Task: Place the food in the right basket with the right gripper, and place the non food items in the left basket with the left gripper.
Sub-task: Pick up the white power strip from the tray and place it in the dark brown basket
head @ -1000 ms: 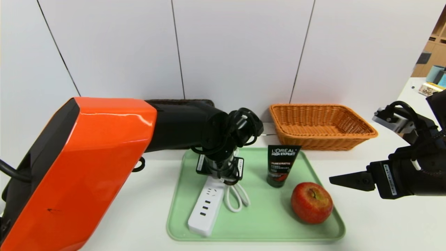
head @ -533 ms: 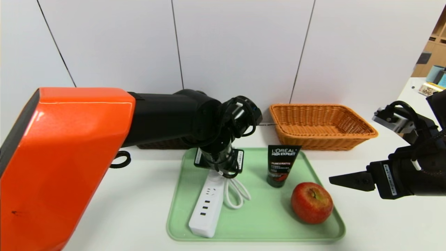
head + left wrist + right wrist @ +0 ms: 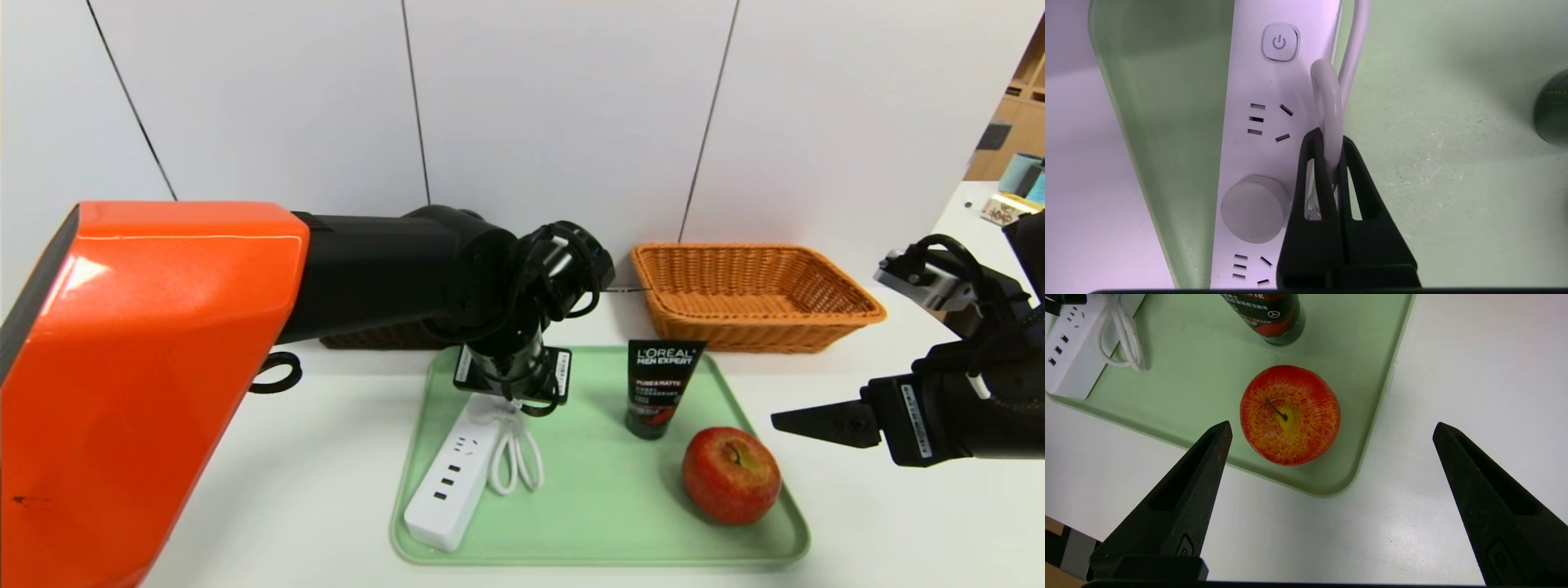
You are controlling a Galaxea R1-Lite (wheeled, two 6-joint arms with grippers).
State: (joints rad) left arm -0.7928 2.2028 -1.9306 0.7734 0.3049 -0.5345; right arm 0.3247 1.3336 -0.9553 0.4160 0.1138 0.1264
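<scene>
Left gripper [image 3: 1327,141]: jaws clenched on the white cable [image 3: 1327,106] of the power strip [image 3: 445,482], directly over the strip's far end. We note the strip lying aslant in the left half of the green tray [image 3: 604,539], its cable looped beside it.

Right gripper [image 3: 1331,433]: jaws released and spread wide, poised over the counter [image 3: 898,523] just off the tray's right edge, nothing between them.

1 apple [image 3: 731,474]: red, stem up, sitting in the tray's near right corner, close to the right gripper.

1 dark tube [image 3: 660,388] marked L'Oreal Men Expert: standing cap down in the tray behind the apple, between the power strip and the tray's right rim.

1 orange wicker basket [image 3: 755,294]: on the counter behind the tray, to the right.

1 dark basket [image 3: 367,336]: behind the tray, to the left; we see only its lower edge, because the left arm crosses in front of it.
</scene>
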